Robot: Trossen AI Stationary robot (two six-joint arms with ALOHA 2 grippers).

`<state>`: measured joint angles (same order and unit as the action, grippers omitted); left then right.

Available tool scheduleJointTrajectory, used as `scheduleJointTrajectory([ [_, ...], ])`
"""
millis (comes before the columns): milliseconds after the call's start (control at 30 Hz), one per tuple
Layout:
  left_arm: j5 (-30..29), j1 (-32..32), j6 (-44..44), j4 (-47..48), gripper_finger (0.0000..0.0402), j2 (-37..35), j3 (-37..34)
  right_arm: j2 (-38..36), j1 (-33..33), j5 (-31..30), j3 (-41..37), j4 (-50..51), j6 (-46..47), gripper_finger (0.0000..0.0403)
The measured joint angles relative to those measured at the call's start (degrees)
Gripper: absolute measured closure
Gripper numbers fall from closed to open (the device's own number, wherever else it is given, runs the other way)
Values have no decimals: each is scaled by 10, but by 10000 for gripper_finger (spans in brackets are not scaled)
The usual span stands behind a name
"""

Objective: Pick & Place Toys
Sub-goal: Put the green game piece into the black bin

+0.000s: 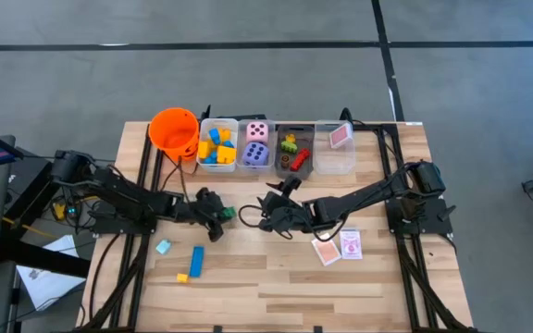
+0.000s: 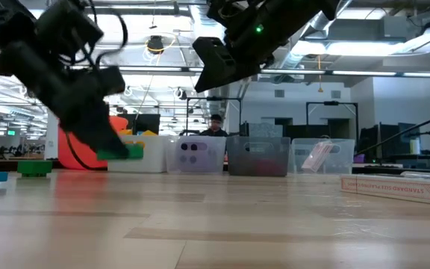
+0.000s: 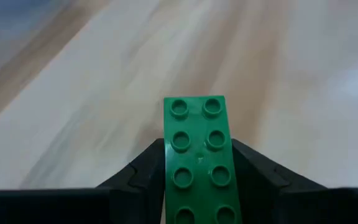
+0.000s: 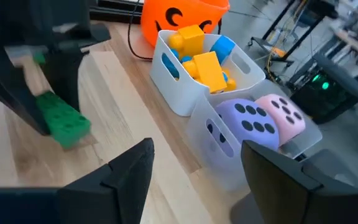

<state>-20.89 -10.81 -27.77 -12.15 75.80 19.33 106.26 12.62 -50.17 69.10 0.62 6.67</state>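
The left gripper (image 1: 222,215) pinches one green eight-stud building block (image 3: 199,158) between its two dark fingers (image 3: 145,177), holding it just above the wooden table (image 1: 276,277), in front of the row of bins. The right gripper (image 1: 265,215) hangs close beside it, its fingers (image 4: 132,165) spread apart with nothing between them.

Four bins stand in a row along the table's far edge, next to one orange bucket (image 1: 174,129) at the row's left end. The bin nearest the bucket (image 1: 216,146) holds several yellow and blue blocks (image 4: 201,59). The second bin (image 1: 255,146) holds two dice, one pink die (image 1: 258,132) and one purple die (image 1: 255,154). The third, grey bin (image 1: 294,150) holds a few green, yellow and red blocks (image 1: 293,151); their exact count cannot be told. The fourth, clear bin (image 1: 334,148) holds one pink-white pack of cards.

Nearer than the left gripper, on the side away from the bins, lie one light blue block (image 1: 163,246), one long blue block (image 1: 197,260) and one small yellow block (image 1: 182,277). Two pink-white packs of cards (image 1: 339,247) lie on the table just in front of the right arm.
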Motion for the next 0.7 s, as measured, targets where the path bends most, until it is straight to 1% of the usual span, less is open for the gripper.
scheduleJointTrajectory([
  [100, 51, 0, 23, -16, 269, -41, 0, 0, 4, 22, 0, -11, -54, 165],
  [233, 118, 0, 36, -37, 269, -97, 0, 0, 13, 83, 0, -60, -122, 165],
  [333, 162, 0, 38, -64, 269, -124, 0, 0, 25, 124, 0, -109, -166, 165],
  [533, 230, 0, 38, -125, 269, -131, 0, 0, 57, 199, 0, -145, -263, 169],
  [700, 248, 0, 32, -145, 269, -128, 0, 0, 77, 206, 0, -172, -314, 178],
])
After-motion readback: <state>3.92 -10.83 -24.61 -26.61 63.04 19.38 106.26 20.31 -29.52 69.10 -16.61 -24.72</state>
